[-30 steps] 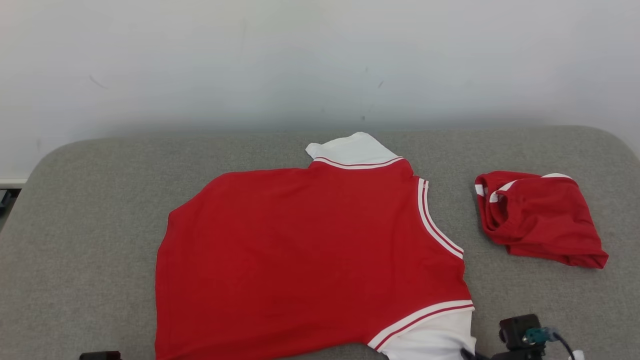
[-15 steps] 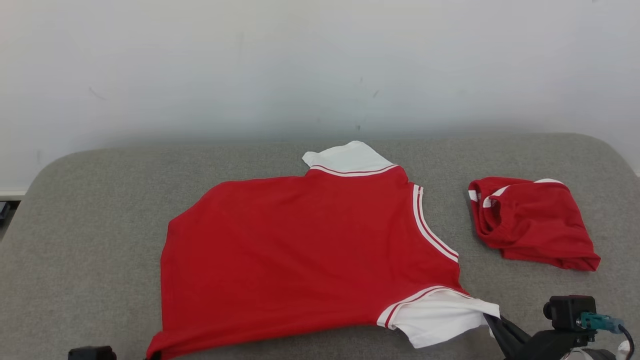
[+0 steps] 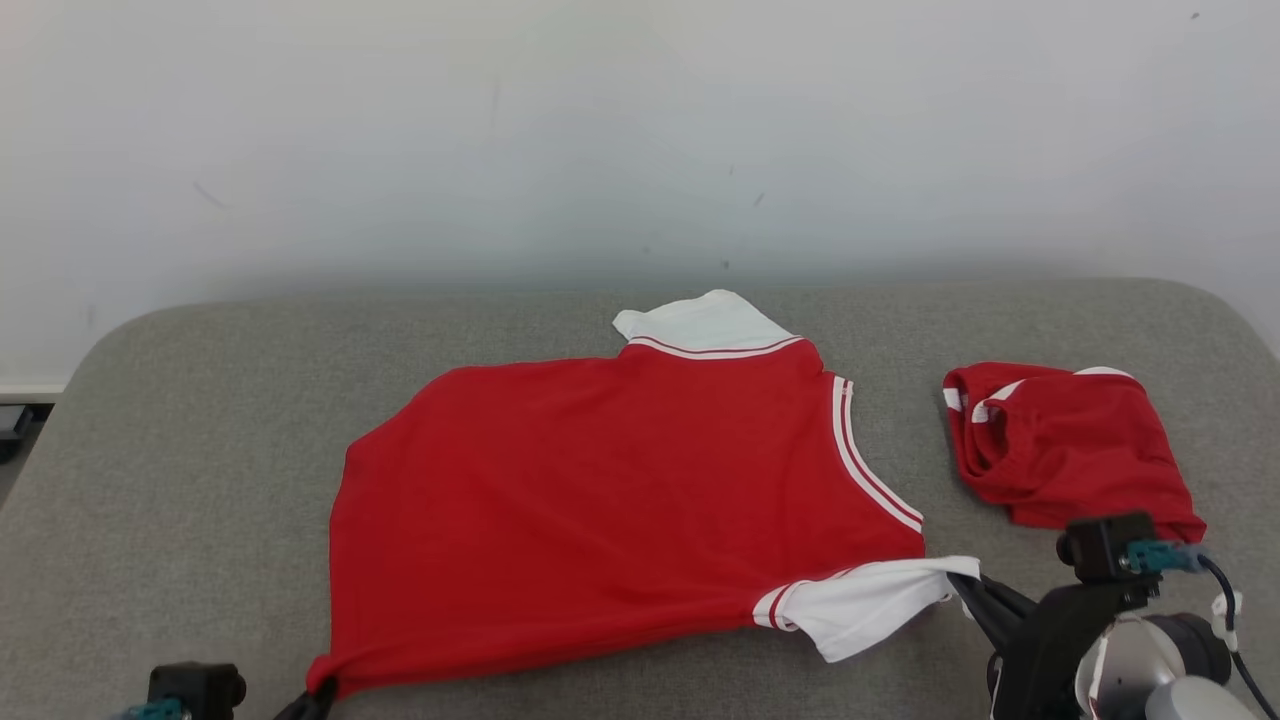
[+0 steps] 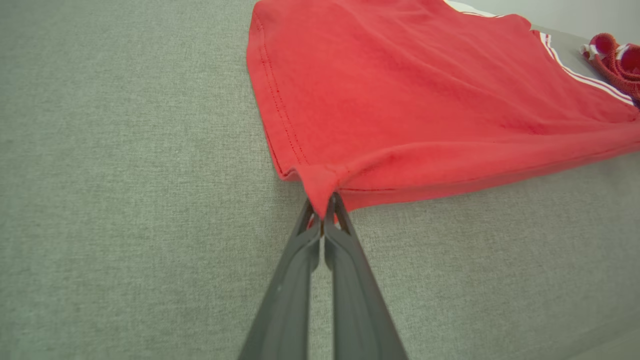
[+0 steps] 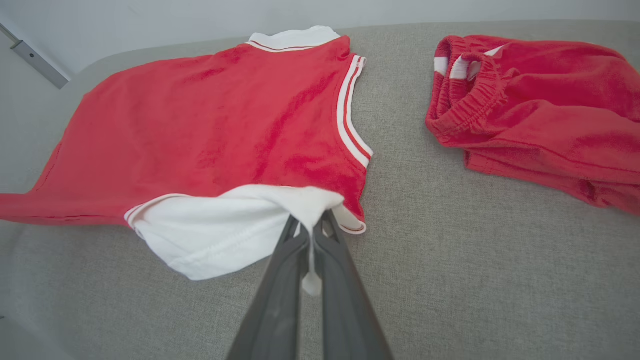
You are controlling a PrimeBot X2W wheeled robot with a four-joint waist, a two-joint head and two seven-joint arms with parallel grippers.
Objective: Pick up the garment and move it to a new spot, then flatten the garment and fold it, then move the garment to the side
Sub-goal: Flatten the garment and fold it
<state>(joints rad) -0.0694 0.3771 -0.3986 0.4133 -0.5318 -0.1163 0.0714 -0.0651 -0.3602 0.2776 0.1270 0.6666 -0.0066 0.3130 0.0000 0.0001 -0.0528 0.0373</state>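
The garment (image 3: 620, 500) is a red shirt with white sleeves and white-striped trim, spread on the grey cushioned surface (image 3: 200, 420). My left gripper (image 3: 322, 690) is shut on its near left hem corner (image 4: 320, 187), lifted off the surface. The right gripper (image 3: 962, 585) is shut on the near white sleeve (image 5: 235, 225), pinching its edge and raising it. In the wrist views the near edge (image 4: 450, 175) is pulled taut between the two grips. The far white sleeve (image 3: 700, 320) lies flat at the back.
A second red garment (image 3: 1075, 450), folded into a bundle with an elastic waistband (image 5: 465, 100), lies to the right of the shirt. A pale wall (image 3: 600, 130) rises behind the surface. Bare grey cushion stretches to the left (image 4: 125, 175).
Both grippers have lifted the shirt's near edge and carried it away from me, so the near hem and white sleeve now sit higher in the head view. The camera has also tilted slightly.
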